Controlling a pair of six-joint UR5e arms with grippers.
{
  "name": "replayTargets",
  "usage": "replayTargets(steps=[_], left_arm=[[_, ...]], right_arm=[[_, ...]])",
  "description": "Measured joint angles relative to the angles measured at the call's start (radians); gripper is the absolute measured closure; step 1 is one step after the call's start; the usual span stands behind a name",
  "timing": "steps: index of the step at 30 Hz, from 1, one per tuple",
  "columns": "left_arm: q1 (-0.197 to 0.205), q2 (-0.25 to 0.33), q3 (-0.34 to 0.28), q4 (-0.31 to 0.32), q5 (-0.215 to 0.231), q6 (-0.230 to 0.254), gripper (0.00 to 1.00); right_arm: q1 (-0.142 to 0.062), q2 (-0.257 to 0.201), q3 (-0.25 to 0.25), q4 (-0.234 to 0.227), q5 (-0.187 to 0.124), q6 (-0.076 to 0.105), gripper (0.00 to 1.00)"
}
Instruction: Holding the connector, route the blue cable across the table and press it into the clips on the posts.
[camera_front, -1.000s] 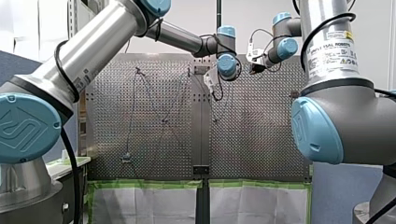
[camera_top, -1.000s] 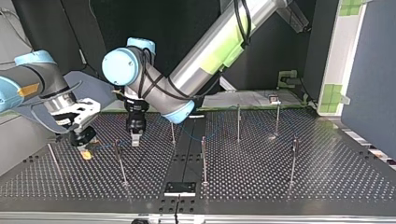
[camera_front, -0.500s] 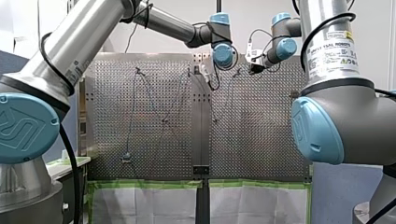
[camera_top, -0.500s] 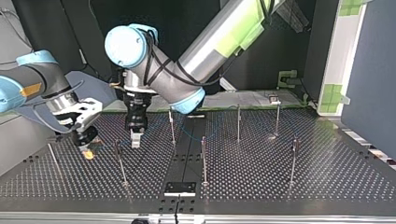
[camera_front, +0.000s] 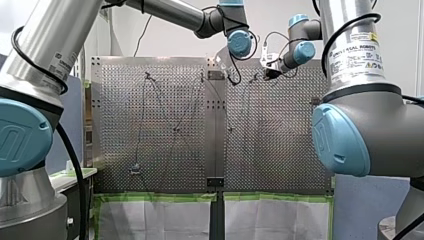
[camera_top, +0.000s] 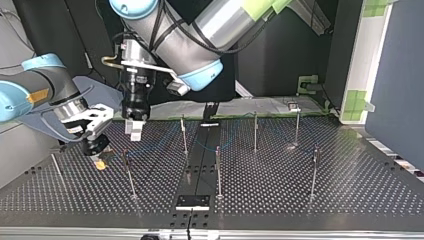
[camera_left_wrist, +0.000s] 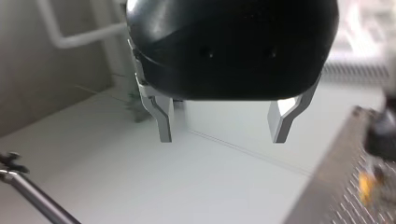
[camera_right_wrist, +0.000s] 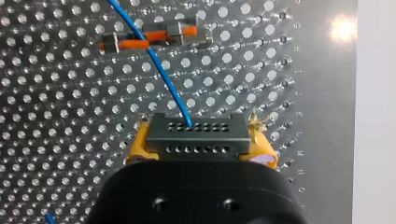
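In the right wrist view my right gripper (camera_right_wrist: 198, 133) is shut, its yellow pads (camera_right_wrist: 140, 142) clamping a grey perforated connector (camera_right_wrist: 196, 142). The blue cable (camera_right_wrist: 161, 70) leaves the connector and crosses a metal clip with orange levers (camera_right_wrist: 173, 35) just ahead. At the top view's left the same gripper (camera_top: 98, 161) hangs low over the perforated table, beside a thin post (camera_top: 127, 172). My left gripper (camera_top: 135, 131) hangs higher, behind it. Its metal fingers (camera_left_wrist: 163, 123) stand open in the left wrist view, with nothing between them. Faint blue cable (camera_top: 227, 145) runs between the posts.
Several thin upright posts (camera_top: 218, 170) (camera_top: 255, 131) (camera_top: 315, 170) stand across the perforated table (camera_top: 350, 190). A black plate (camera_top: 192, 201) lies near the top view's front edge. In the front view both grippers (camera_front: 223, 65) (camera_front: 268, 74) are at the table's far end.
My left arm has lifted its open gripper up off the table and drawn it back. My right gripper, shut on the connector, has drifted slightly rightward in the top view.
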Motion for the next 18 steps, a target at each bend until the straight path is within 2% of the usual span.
replayTargets(steps=[6, 9, 13, 18], left_arm=[[-0.062, 0.062, -0.062, 0.062, -0.058, -0.062, 0.01], [-0.09, 0.094, -0.094, 0.094, -0.068, -0.094, 0.01], [-0.103, 0.135, -0.135, 0.134, -0.072, -0.133, 0.01], [-0.102, 0.172, -0.185, 0.185, -0.079, -0.161, 0.01]], right_arm=[[0.004, 0.0, 0.0, 0.0, 0.0, 0.0, 1.0], [0.005, 0.0, 0.0, 0.0, 0.0, 0.0, 1.0], [0.006, 0.0, 0.0, 0.0, 0.0, 0.0, 1.0], [0.007, 0.001, 0.0, 0.0, 0.0, 0.0, 1.0]])
